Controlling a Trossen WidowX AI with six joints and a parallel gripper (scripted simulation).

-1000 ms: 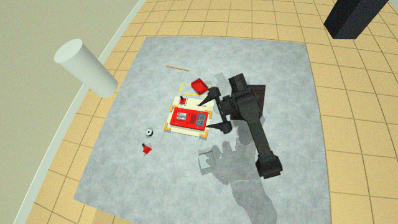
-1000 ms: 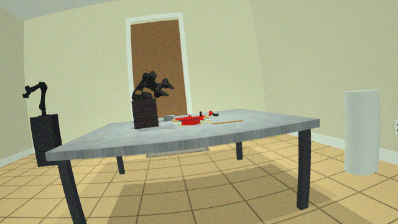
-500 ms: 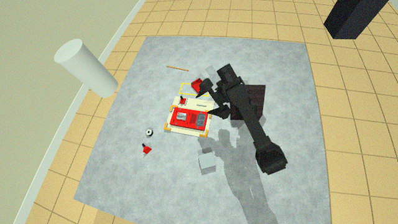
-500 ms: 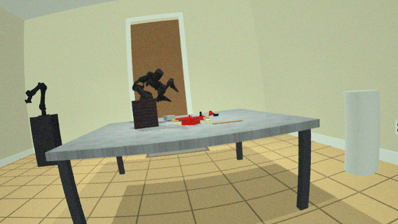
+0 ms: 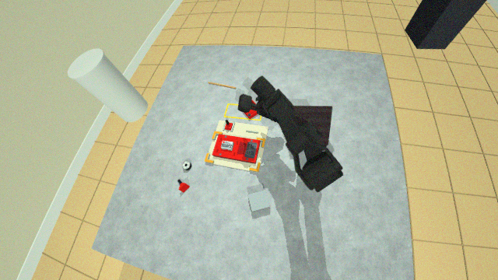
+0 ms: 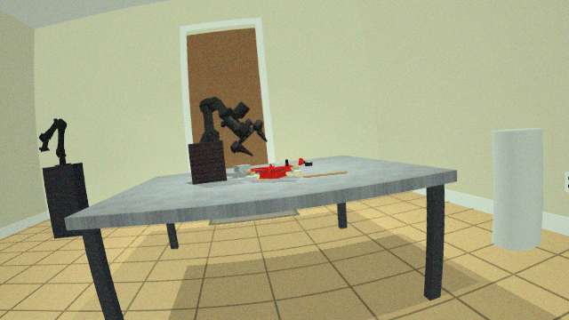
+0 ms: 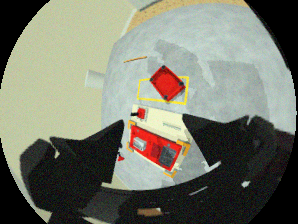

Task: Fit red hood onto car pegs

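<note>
The red hood lies on the table behind the jig, turned at an angle across the right part of a yellow outline. It shows a dark spot at each corner in the wrist view; in the top view the arm partly covers it. The red chassis sits in the cream jig with orange corners. A silvery block and a dark block stand on its deck; the pegs are too small to tell. My gripper is open and empty, above the table.
A red piece with a black stem stands on the jig's cream plate. A similar red piece, a small wheel and a grey box lie around the jig. A thin stick lies beyond the outline.
</note>
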